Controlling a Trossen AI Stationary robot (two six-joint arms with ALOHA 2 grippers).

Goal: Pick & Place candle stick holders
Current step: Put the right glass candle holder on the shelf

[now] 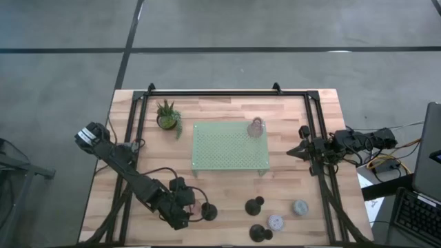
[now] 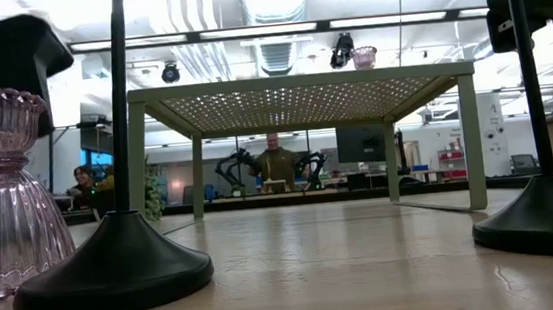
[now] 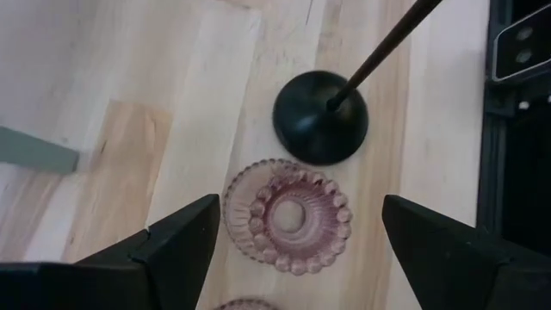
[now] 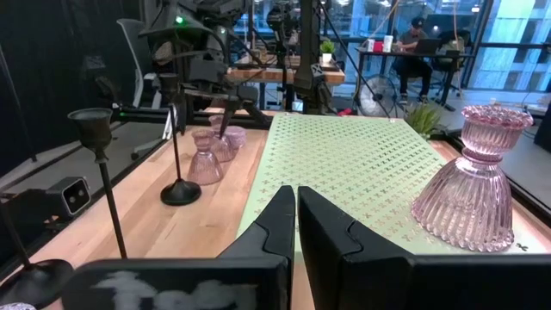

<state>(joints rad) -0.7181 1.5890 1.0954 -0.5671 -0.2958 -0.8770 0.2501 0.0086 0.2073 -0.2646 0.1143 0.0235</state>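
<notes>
The left gripper (image 3: pixel 297 250) is held wide open right above a pink glass holder (image 3: pixel 287 215) just beside the black holder (image 3: pixel 320 116), so it should be lowered straight and shut gently on the middle.

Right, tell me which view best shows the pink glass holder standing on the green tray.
The right wrist view: the pink glass holder stands close, upright and whole. The high view shows it small at the tray's far corner; the low view, just its top; the left wrist view, nothing.
</notes>
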